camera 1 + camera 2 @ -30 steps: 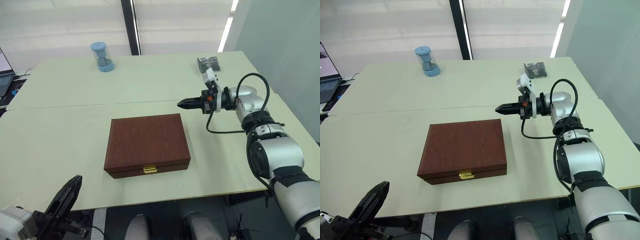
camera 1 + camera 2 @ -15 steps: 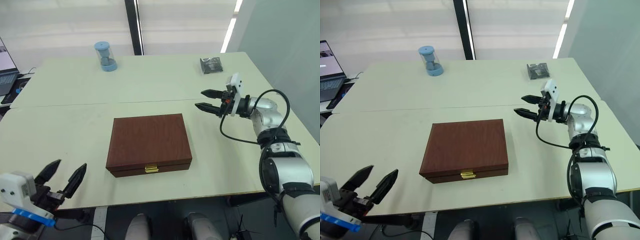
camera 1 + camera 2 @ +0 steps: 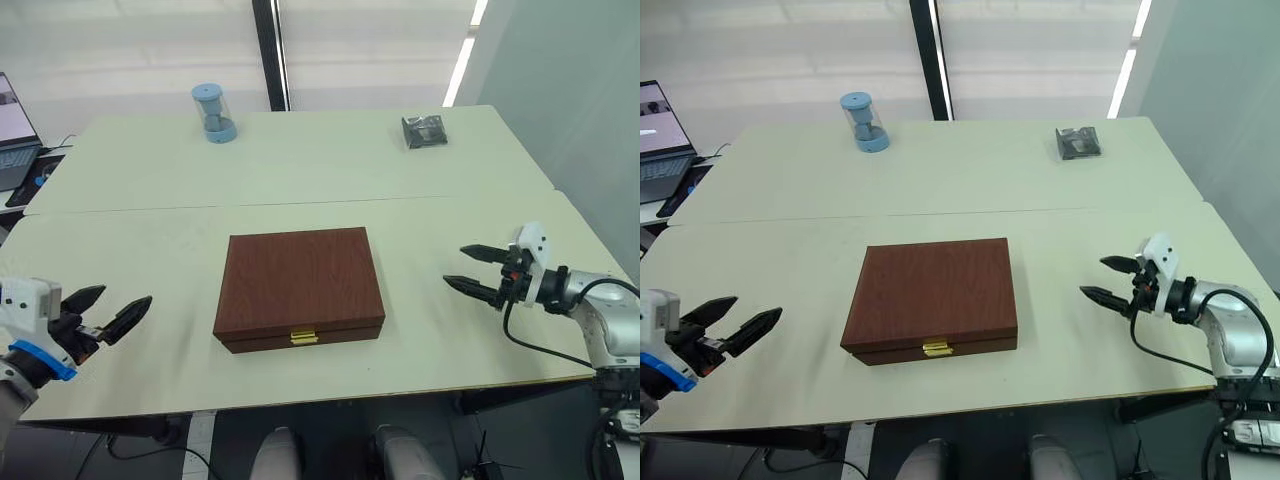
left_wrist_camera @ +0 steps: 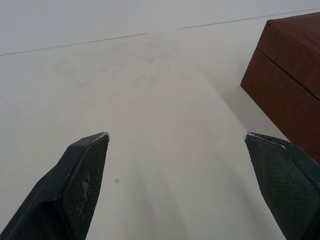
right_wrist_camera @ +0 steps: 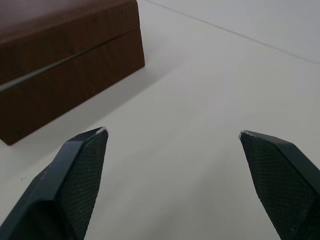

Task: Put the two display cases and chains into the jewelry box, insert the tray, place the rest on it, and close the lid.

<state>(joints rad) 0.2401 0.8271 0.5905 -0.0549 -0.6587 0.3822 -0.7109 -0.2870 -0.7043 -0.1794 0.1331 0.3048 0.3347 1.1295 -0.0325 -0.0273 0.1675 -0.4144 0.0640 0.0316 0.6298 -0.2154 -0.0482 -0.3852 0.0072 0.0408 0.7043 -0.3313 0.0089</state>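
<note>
Box [image 3: 298, 285] sits shut mid-table [image 3: 320, 180], lid down, clasp facing robot. Left end effector [image 3: 108, 313] and right end effector [image 3: 472, 270] both spread wide, empty, flanking it. Looks finished, or unstarted; can't tell.

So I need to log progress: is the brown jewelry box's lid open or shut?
Shut. The flat brown lid lies flush on the rectangular brown leather-look jewelry box, its small gold clasp bridging the seam.

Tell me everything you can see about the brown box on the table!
The jewelry box is a flat, rectangular brown box with a wood-like or leather-look surface. Its lid is shut, and a small gold clasp sits mid-front, facing the robot. It lies flat near the middle of the pale table. Nothing touches it; both grippers are apart from it.
</note>
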